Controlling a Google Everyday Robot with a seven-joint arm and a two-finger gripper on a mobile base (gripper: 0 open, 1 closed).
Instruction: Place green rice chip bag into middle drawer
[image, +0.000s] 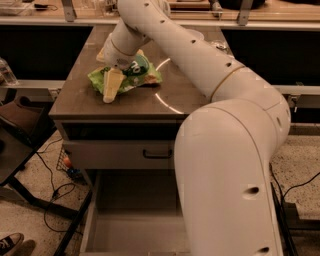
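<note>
The green rice chip bag (141, 75) is seen lying crumpled on the tabletop (165, 107), toward its left side, with the dark-green and white logo turned upward. The claw (111, 82) is set down at the bag's left end. Below, the middle drawer (132, 225) is pulled out as a shallow grey tray, its flat floor bare between low side walls.

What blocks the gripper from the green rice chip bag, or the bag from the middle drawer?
Nothing visible. The gripper is at the green rice chip bag on the cabinet top; the middle drawer below stands open.
</note>
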